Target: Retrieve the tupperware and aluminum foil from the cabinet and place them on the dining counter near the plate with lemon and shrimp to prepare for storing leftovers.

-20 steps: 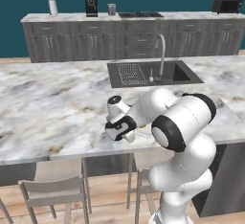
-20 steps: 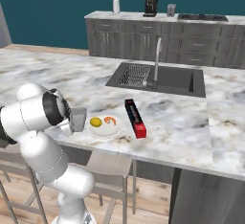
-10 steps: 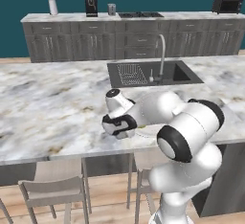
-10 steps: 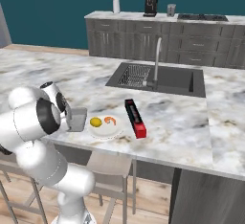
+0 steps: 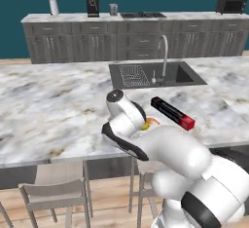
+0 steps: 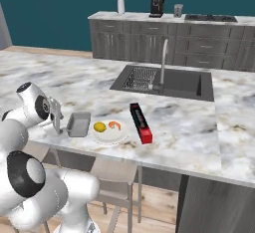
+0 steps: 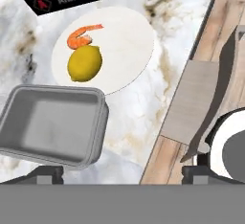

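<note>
With its fingers spread wide and holding nothing, the gripper (image 6: 58, 121) hangs just beside the tupperware (image 6: 78, 124), which sits on the dining counter (image 6: 189, 127) touching the rim of the plate with lemon and shrimp (image 6: 108, 130). The release looks complete; a straight lift clear, without nudging the container, would finish well. Beyond the plate from the fingers, the aluminum foil (image 6: 140, 122) lies with its long axis across the counter, red end toward the stool-side edge.
</note>
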